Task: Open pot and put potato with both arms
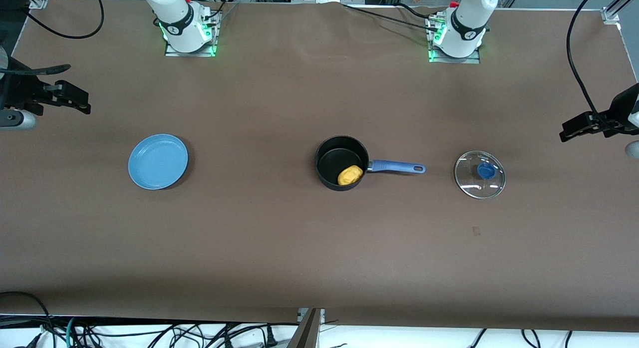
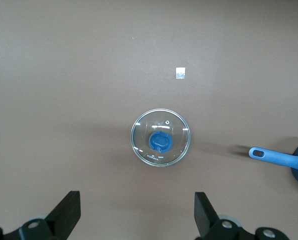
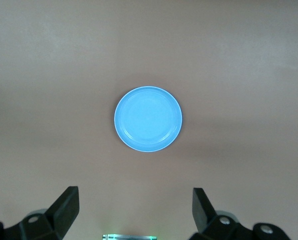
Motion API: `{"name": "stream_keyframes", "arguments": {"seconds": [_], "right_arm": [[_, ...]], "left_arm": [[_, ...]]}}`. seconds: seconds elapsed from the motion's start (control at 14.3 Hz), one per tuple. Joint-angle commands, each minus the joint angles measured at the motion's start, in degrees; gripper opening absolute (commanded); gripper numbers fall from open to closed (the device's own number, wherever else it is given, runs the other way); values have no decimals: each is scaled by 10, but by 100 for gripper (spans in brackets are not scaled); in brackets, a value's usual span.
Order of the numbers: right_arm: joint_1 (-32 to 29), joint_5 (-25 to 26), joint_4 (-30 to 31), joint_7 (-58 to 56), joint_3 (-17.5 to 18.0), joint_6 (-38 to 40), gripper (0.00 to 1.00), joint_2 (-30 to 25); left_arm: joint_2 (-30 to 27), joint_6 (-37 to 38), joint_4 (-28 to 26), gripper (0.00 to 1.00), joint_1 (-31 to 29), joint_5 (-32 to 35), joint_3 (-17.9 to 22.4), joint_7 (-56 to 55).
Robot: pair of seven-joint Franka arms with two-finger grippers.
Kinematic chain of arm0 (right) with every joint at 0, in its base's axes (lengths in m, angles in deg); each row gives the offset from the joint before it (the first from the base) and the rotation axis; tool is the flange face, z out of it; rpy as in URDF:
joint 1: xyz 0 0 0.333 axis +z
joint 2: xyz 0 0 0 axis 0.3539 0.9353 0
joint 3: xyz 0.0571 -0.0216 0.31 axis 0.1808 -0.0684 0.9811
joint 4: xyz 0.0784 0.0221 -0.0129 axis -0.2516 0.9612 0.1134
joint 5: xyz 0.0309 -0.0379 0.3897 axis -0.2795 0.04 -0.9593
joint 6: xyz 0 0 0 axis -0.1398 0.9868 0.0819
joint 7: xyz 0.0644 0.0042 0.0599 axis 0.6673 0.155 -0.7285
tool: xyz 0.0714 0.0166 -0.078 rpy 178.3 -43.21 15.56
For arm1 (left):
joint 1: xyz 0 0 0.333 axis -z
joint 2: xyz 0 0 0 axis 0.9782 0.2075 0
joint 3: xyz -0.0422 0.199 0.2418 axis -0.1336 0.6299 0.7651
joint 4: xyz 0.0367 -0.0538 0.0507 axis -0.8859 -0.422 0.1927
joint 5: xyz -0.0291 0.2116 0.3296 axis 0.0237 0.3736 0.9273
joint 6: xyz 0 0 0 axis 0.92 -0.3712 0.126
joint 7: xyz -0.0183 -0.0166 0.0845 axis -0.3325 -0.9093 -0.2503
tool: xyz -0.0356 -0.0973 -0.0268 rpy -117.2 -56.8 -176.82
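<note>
- The right hand [image 3: 134,212] hangs high over the counter [image 1: 299,248] at the right arm's end, fingers spread wide and holding nothing; this arm looks to be waiting.
- The blue plate [image 1: 158,162] lies flat and bare on the counter below that hand, well apart from everything else.
- The pot [image 1: 342,162] sits near the middle of the counter with its lid off, its blue handle [image 1: 397,167] pointing toward the left arm's end.
- The potato [image 1: 350,175] lies inside the pot, against the wall on the handle side, so by my reading both steps of the task are done.
- The lid [image 1: 479,174] rests flat on the counter, knob up, just past the handle's tip toward the left arm's end.
- The left hand [image 2: 136,215] hangs high over the counter near the lid, fingers released and gripping nothing.
- Risks from here seem small. A low sweep by the left arm could catch the lid's knob or the handle's tip and turn the pot, tipping out the potato. A descent by the right arm could knock the plate.
</note>
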Motion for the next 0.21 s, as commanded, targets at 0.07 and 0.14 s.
{"name": "stream_keyframes", "arguments": {"seconds": [0.07, 0.14], "right_arm": [[-5, 7, 6, -10, 8, 0, 100, -6], [-5, 7, 6, -10, 8, 0, 100, -6]], "left_arm": [[-6, 14, 7, 100, 8, -9, 1, -4], [-8, 22, 8, 100, 8, -9, -6, -5]]}}
